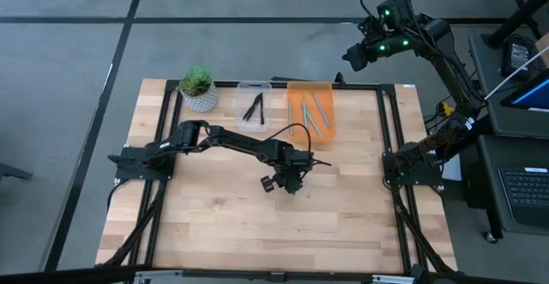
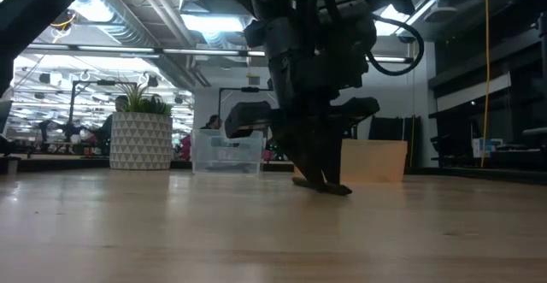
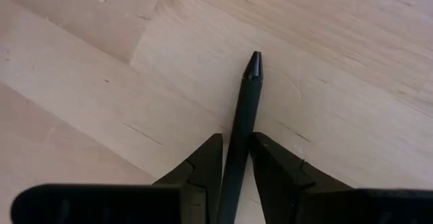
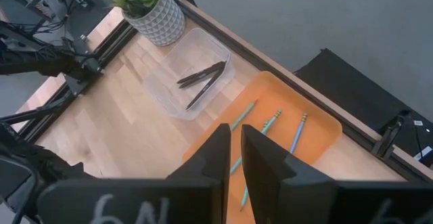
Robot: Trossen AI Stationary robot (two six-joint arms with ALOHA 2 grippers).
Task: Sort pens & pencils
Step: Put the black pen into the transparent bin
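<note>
Left gripper [image 3: 235, 166] part open around black pen [image 3: 245, 112] lying mid-table [image 1: 214, 224]. Best lifted level, then carried to clear bin [image 1: 243, 112] by far edge, released low inside.

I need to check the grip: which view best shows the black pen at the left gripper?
Left wrist view: the black pen lies between the left gripper fingers. The high view hides it behind the arm; the low view shows it at the fingertips; the right wrist view misses it.
</note>
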